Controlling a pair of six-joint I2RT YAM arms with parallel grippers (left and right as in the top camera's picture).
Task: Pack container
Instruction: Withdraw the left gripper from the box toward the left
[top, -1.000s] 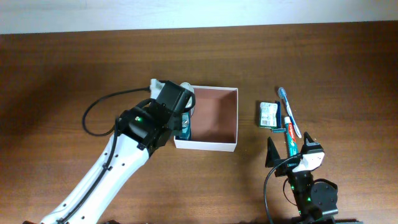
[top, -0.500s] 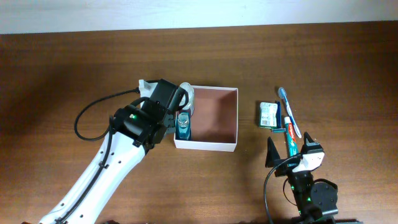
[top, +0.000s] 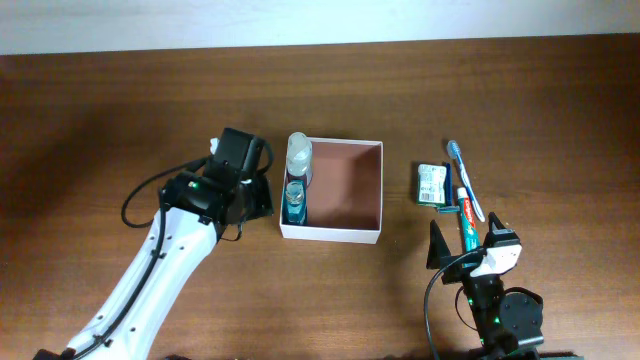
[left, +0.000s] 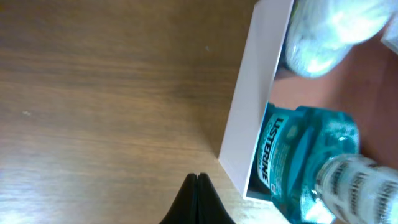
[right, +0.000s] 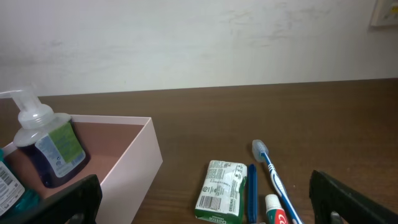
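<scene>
The container (top: 331, 233), a square white-walled box with a reddish-brown inside, sits mid-table. It also shows in the left wrist view (left: 252, 93) and the right wrist view (right: 134, 163). A teal mouthwash bottle (top: 294, 203) and a clear pump bottle (top: 299, 155) stand along its left wall. My left gripper (top: 262, 196) is shut and empty above the table just left of the container, its tips (left: 196, 178) apart from the wall. My right gripper (top: 465, 243) is open and empty, low near the front edge, facing the loose toiletries.
Right of the container lie a green-and-white packet (top: 431, 184), a blue-and-white toothbrush (top: 465, 180) and a toothpaste tube (top: 466, 225). The right wrist view shows the packet (right: 220, 191), a thin blue item (right: 251, 190) and the toothbrush (right: 273, 174). A pale wall stands behind the table.
My left gripper has let go of the teal bottle, pulled back leftward out of the container, and closed. The bottle now stands inside. The right arm has not moved.
</scene>
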